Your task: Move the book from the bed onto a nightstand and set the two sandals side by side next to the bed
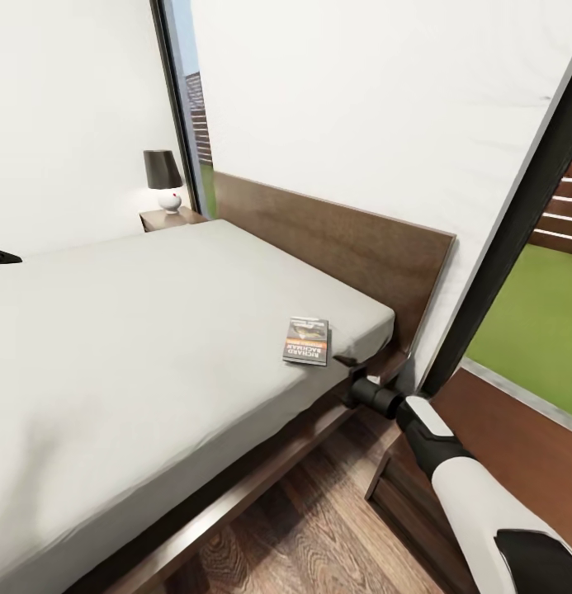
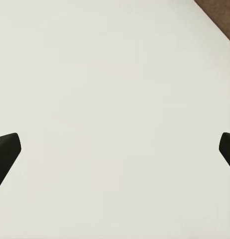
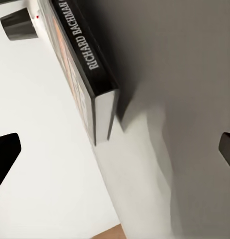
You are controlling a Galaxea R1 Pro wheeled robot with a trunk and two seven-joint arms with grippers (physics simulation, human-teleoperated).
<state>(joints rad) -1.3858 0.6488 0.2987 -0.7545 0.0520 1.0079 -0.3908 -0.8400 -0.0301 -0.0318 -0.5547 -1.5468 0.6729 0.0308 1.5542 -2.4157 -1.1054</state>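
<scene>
Right tool (image 1: 349, 360), spread wide and holding nothing, sits just right of the book (image 1: 306, 340) at the bed (image 1: 153, 330) edge; book's long axis runs near-to-far.

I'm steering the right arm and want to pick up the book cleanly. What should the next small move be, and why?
Probably ease the right pincer a little further toward the book, keeping it open. In the head view it sits at the mattress edge of the bed, just short of the book's corner, and the right wrist view shows the book ahead of the spread fingertips, not yet between them.
</scene>
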